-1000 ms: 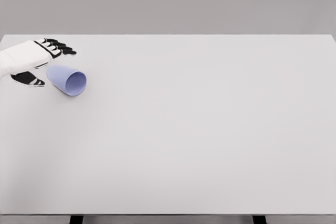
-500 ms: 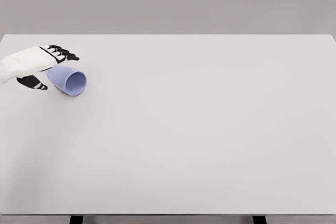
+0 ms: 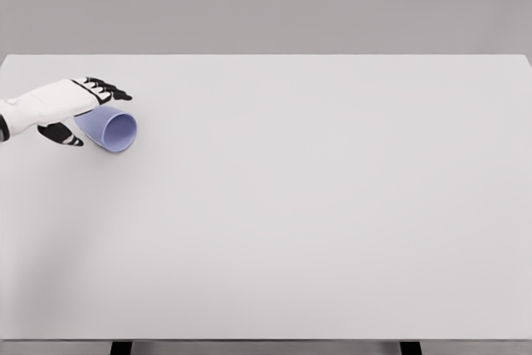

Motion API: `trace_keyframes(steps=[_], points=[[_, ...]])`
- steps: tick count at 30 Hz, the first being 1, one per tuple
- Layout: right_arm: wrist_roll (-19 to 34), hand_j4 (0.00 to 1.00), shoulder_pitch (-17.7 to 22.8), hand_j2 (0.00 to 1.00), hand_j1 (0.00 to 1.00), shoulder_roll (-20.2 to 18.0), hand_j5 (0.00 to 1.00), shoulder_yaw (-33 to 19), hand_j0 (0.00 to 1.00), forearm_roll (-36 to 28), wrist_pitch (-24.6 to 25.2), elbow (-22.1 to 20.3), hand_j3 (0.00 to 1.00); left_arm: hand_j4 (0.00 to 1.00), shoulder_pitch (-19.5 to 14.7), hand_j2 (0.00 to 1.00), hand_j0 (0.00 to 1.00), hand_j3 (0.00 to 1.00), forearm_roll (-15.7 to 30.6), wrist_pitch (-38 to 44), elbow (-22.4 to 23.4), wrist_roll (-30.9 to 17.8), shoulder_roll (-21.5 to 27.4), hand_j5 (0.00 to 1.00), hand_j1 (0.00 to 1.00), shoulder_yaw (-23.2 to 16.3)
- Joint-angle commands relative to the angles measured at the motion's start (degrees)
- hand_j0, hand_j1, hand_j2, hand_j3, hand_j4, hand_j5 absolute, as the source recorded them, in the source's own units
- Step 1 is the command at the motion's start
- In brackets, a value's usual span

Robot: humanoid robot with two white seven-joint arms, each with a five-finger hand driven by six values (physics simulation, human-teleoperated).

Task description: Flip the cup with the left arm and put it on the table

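Smooth lavender cup [image 3: 112, 128], sideways

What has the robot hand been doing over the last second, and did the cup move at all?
The left robot hand slid rightward over the cup, its fingers now above it and the thumb at its closed end. It has not visibly closed on it. The cup stayed on its side in the same place on the table.

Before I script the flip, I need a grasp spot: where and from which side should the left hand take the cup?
Probably around the side wall, near the closed end. The cup lies on its side on the table, its open mouth facing the camera and slightly right, base toward the left hand. Coming from above and behind, fingers over the top and thumb on the near side, looks best.
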Motion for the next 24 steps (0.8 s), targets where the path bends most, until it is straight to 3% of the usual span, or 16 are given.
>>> trace_keyframes(steps=[1,24], points=[[0.01,1.00,0.00,1.00,1.00,0.00,1.00,0.00,1.00,0.00,0.00,-0.03,1.00,1.00,0.00,1.00,1.00,1.00,0.30,0.08,0.55,0.03,-0.46,1.00,1.00,-0.28],[0.01,1.00,0.00,1.00,1.00,0.00,1.00,0.00,1.00,0.00,0.00,0.06,1.00,1.00,-0.70,1.00,1.00,1.00,-2.07,0.08,2.75,0.03,-3.36,1.00,1.00,-0.54]])
